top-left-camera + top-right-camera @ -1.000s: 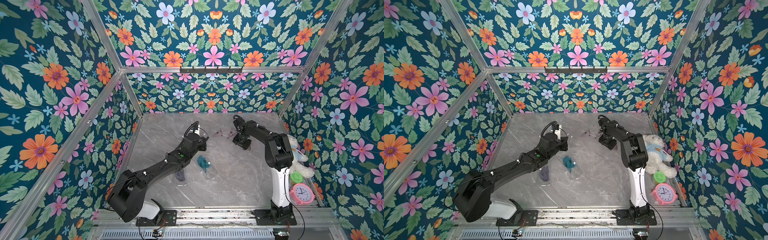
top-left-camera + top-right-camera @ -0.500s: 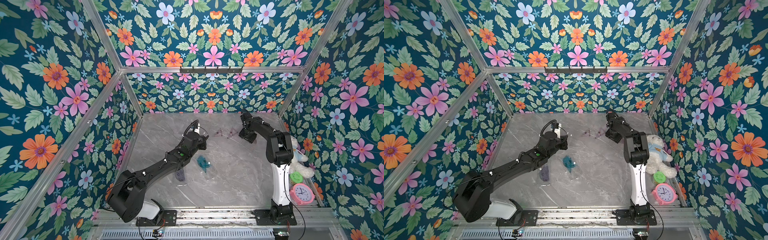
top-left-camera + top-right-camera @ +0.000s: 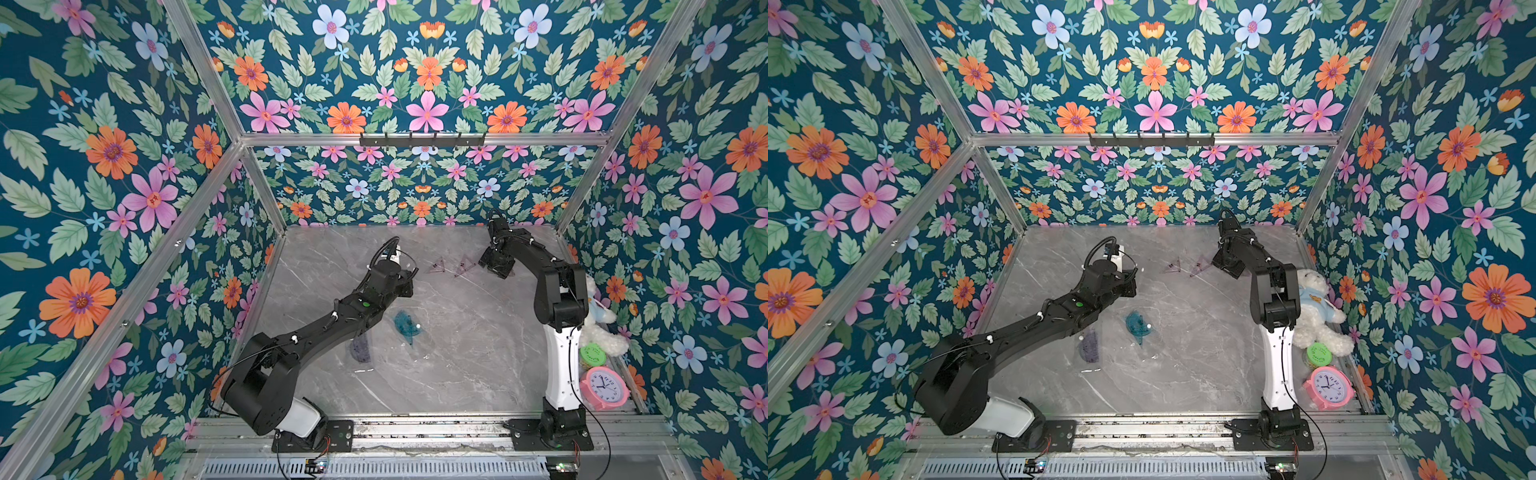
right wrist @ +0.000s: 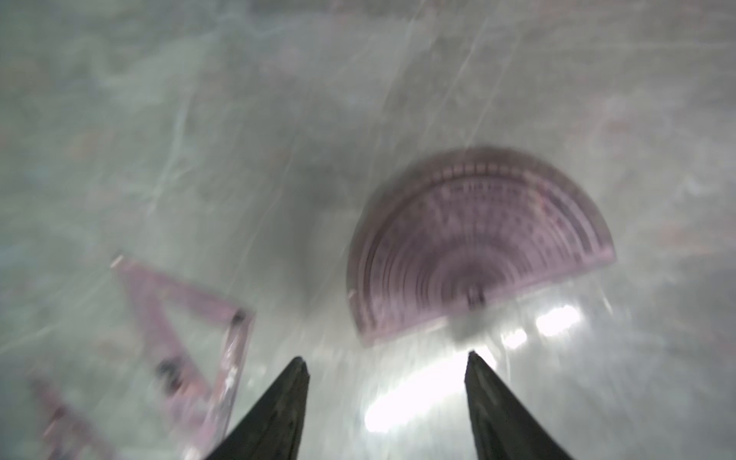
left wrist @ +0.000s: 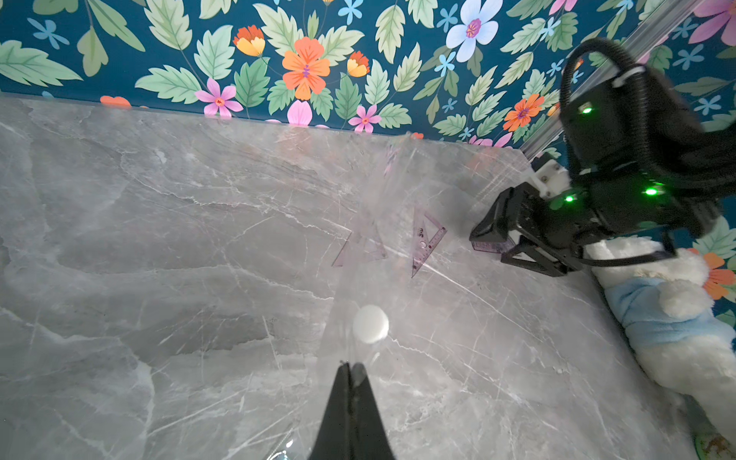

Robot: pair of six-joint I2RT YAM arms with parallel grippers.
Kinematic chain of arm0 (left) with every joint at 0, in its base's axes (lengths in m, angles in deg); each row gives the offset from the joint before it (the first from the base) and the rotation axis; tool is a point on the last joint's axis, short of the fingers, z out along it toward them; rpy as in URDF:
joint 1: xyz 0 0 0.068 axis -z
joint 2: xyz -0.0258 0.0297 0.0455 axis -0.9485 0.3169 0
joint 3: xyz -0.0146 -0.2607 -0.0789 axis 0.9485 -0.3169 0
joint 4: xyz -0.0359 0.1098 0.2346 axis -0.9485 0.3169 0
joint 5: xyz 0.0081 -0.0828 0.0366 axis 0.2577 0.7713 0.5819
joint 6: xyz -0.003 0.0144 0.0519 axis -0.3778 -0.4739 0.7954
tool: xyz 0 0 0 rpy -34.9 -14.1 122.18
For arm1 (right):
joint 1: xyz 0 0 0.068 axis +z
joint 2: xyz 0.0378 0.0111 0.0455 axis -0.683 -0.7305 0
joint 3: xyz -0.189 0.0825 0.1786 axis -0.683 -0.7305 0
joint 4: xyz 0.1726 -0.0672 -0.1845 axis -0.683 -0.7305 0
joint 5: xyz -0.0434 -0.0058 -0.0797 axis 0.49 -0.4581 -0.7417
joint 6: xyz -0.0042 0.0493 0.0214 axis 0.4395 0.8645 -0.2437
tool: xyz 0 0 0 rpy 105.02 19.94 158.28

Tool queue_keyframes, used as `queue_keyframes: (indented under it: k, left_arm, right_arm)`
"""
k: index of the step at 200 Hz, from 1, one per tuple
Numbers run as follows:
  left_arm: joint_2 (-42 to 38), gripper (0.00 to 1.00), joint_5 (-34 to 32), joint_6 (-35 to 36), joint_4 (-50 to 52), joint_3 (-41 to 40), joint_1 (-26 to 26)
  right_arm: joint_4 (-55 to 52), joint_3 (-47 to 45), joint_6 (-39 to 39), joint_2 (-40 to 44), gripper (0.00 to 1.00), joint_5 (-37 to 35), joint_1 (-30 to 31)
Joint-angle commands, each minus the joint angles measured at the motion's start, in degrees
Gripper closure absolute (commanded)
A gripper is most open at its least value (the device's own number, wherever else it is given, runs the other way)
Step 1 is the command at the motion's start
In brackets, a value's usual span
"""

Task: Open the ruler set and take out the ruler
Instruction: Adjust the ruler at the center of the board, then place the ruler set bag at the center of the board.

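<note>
Ruler set pouch [image 5: 398, 207]: we count one, clear film. The left gripper [image 5: 350, 368] is clenched flat on its edge. There is one white snap [image 5: 370, 323] on the film just past the fingertips, and the film spreads out ahead of that gripper.

We count three loose pink pieces, all flat on the table:
- Set square A [image 5: 426, 239] lies between the two grippers.
- Set square B [image 5: 360, 251] lies just beside A; we see it through the film.
- One protractor [image 4: 474, 247] lies directly ahead of the right gripper [image 4: 387, 358]. That gripper's jaws are spread with nothing between them. Its wrist view is blurred.

We also count one teal set [image 3: 406, 324] and one purple set [image 3: 360, 347]. Both lie back from the left gripper alongside its arm, and the purple one is partly under the arm.

Well behind the right gripper, by that arm's base at the wall, we see one plush bear [image 3: 598, 316], one green disc [image 3: 593, 355] and one pink clock [image 3: 604, 386].

The surface is a grey marble-look tabletop [image 3: 457, 374]. The room has teal floral walls [image 3: 415, 62] on an aluminium frame [image 3: 216, 95]. One black hook rail [image 3: 422, 140] sits on the back wall.
</note>
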Motion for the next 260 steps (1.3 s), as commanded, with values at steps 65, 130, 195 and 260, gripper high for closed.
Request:
queue_keyframes:
  k: [65,130,195,260]
  left_arm:
    - [4.58,1.0,30.83,3.08,1.59,6.56,-9.43]
    - [8.23,1.0,48.56,5.65,3.32,8.47,-18.13]
    - [7.85,1.0,47.46,-0.28,-3.15,3.77,-30.63]
    - [6.37,1.0,46.54,-21.83,-25.0,-9.67,-48.49]
  right_arm:
    - [13.16,-21.59,-7.05,26.38,0.34,17.56,0.08]
    - [13.63,-33.6,-11.02,36.4,0.36,20.99,1.78]
    - [14.32,-41.76,-12.64,41.99,0.36,22.01,2.87]
    - [15.76,-44.81,-13.63,43.28,0.36,22.68,2.89]
